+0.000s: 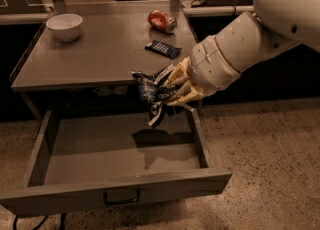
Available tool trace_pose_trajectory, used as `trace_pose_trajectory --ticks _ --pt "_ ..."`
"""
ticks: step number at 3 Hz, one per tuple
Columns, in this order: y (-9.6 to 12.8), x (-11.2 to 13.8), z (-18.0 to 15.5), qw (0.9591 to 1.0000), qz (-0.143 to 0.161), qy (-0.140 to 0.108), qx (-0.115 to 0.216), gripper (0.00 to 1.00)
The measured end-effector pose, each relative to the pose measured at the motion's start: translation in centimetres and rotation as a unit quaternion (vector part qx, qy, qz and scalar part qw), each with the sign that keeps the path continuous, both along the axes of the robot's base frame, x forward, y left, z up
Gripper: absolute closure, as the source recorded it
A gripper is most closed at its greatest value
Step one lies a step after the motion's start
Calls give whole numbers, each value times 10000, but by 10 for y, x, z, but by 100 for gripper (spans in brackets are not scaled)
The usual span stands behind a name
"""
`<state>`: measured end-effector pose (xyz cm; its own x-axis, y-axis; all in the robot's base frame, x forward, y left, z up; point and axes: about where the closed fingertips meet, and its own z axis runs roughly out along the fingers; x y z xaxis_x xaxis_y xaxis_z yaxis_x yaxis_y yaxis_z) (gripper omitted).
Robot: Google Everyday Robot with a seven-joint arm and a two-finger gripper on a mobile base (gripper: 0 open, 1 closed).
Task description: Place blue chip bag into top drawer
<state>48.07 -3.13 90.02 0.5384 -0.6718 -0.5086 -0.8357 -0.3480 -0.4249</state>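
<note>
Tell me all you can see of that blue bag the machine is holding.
The blue chip bag is crumpled, shiny dark blue foil with white lettering. It hangs in the air, pinched by the gripper, with its lower end drooping over the back right part of the open top drawer. It is close to the front edge of the table.

A lab or office workroom: grey metal table on speckled floor; beside the table's front edge, the gripper clutches the blue chip bag above the open top drawer.

High front view, gripper over top drawer
</note>
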Motion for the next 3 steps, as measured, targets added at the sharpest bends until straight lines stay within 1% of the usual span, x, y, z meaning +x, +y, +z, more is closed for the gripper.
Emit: trace_pose_trajectory --ticks 1,2,3 --pt "1 0 -1 10000 -10 3 -5 100" --pt "7 -9 -21 9999 81 81 -57 100" --pt "31 -30 -99 9985 382 394 -82 100"
